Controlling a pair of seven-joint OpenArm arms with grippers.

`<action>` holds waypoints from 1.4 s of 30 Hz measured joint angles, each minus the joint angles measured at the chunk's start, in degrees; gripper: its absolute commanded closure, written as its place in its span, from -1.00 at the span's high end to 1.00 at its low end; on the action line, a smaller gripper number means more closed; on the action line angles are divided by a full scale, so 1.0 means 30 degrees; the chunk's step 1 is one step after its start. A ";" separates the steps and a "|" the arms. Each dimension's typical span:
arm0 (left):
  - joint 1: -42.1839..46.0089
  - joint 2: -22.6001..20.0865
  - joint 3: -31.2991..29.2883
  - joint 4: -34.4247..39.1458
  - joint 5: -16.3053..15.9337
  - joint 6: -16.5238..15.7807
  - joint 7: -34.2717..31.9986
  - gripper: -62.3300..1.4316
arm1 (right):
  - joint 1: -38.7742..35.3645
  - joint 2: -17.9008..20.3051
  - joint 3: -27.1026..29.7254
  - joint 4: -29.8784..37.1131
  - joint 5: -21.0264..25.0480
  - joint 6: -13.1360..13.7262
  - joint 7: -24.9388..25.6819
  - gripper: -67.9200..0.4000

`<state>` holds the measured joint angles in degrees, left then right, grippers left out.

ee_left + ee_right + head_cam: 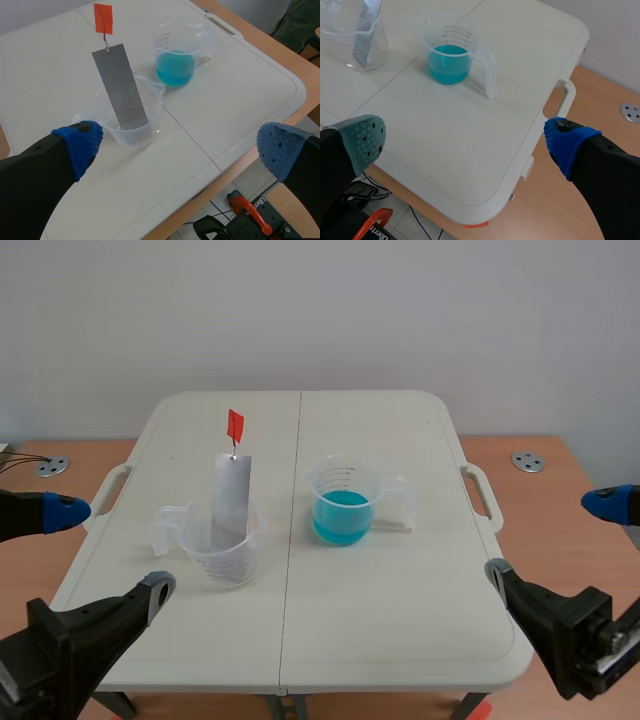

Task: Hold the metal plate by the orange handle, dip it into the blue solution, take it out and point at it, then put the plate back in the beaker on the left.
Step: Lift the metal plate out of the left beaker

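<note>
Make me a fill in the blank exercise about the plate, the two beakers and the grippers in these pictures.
1. The metal plate stands in one beaker, with its ____ handle at the top.
2. The solution in the other beaker is ____.
3. The left gripper and the right gripper are both ____, holding nothing.
Missing words: orange; blue; open.

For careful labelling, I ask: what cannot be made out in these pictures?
Right wrist view: the metal plate is cut off by the edge; its orange handle is out of frame.
Every view: scale marks on the beaker of blue solution are too small to read.
Left beaker: clear liquid inside or none, unclear.
</note>
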<state>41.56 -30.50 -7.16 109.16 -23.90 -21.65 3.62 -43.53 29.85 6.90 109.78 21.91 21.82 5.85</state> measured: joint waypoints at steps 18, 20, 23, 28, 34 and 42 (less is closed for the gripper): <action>0.0000 0.0000 0.0000 0.0000 0.0000 0.0000 0.0007 0.65 | 0.0007 0.0000 0.0000 0.0000 0.0000 0.0080 0.0007 0.95; 0.0000 0.0000 0.0000 0.0000 0.0000 0.0000 0.0007 0.12 | 0.0007 0.0000 0.0000 0.0000 0.0000 0.0146 0.0007 0.95; 0.0000 0.0007 0.0000 -0.0007 0.0000 0.0000 0.0007 -0.94 | 0.0007 0.0000 0.0000 0.0000 -0.0007 0.0153 0.0240 0.95; 0.0007 0.0000 0.0000 -0.0007 0.0459 0.0000 0.0015 -0.92 | 0.0379 0.0000 0.0000 0.0000 -0.0007 0.0743 0.1319 0.95; 0.0124 0.0000 0.0000 -0.0007 0.0466 0.0015 -0.0007 -0.92 | 0.0750 0.0000 -0.0510 0.0000 -0.0007 0.1144 0.1661 0.95; 0.3169 0.0000 0.0000 -0.0015 0.1020 0.2302 -0.0138 -0.92 | 0.2951 0.0000 -0.2543 -0.0204 -0.0007 0.1151 0.1166 0.95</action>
<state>51.07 -30.50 -7.16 109.12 -20.84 -14.74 3.20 -34.68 29.85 -0.73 109.16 21.89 25.28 9.34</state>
